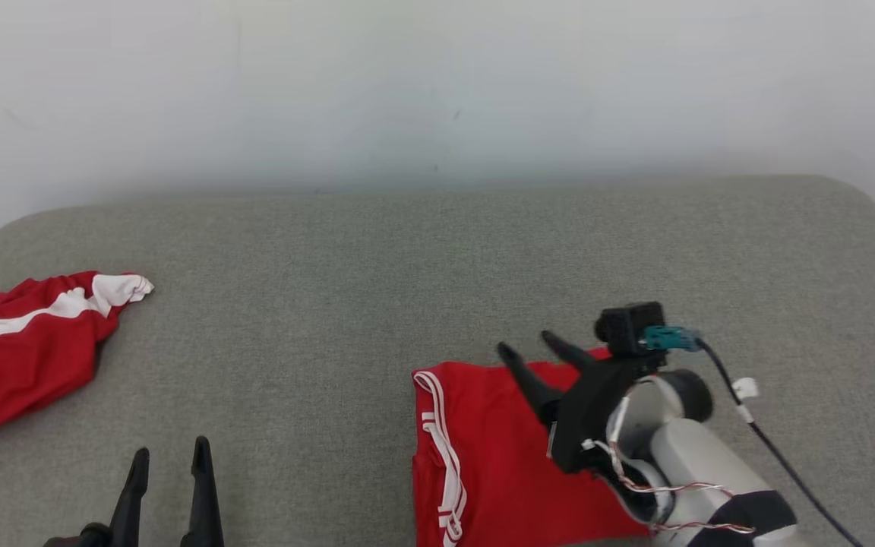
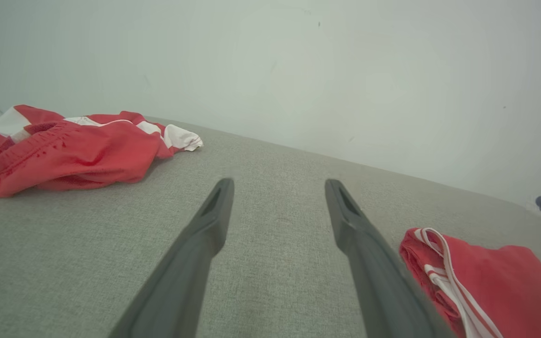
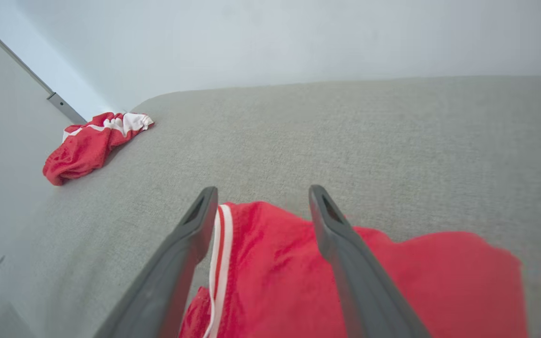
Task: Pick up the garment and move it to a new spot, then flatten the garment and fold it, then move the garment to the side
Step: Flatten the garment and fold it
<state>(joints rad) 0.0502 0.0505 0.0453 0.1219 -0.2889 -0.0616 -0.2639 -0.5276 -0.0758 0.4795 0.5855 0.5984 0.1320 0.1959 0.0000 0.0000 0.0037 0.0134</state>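
Head view. A grey upholstered surface (image 1: 407, 266) with rounded far corners stands against a pale wall (image 1: 407, 91). The folded red garment (image 1: 498, 463), trimmed with white stripes along its left side, lies flat at the near edge, right of centre. The right gripper (image 1: 529, 344) reaches in from the near right corner. Its two dark fingers are spread apart over the garment's far edge and clamp nothing; whether they touch the cloth cannot be told. The left gripper (image 1: 171, 448) rises from the near edge, left of centre, its fingers parted over bare upholstery. A second red garment (image 1: 20, 357), crumpled and white-striped, lies at the left edge, well apart from the folded one.

Left wrist view. The left gripper (image 2: 278, 183) has its fingers wide apart and empty above the grey upholstered surface (image 2: 87, 244). The second red garment (image 2: 73, 150) is heaped at upper left. The folded red garment (image 2: 496, 277) is at lower right, just beside the right-hand finger.

Right wrist view. The right gripper (image 3: 263, 189) is open above the folded red garment (image 3: 275, 272), its left-hand finger beside the white striped border. The second red garment (image 3: 89, 145) lies by the far left corner of the grey upholstered surface (image 3: 392, 141).
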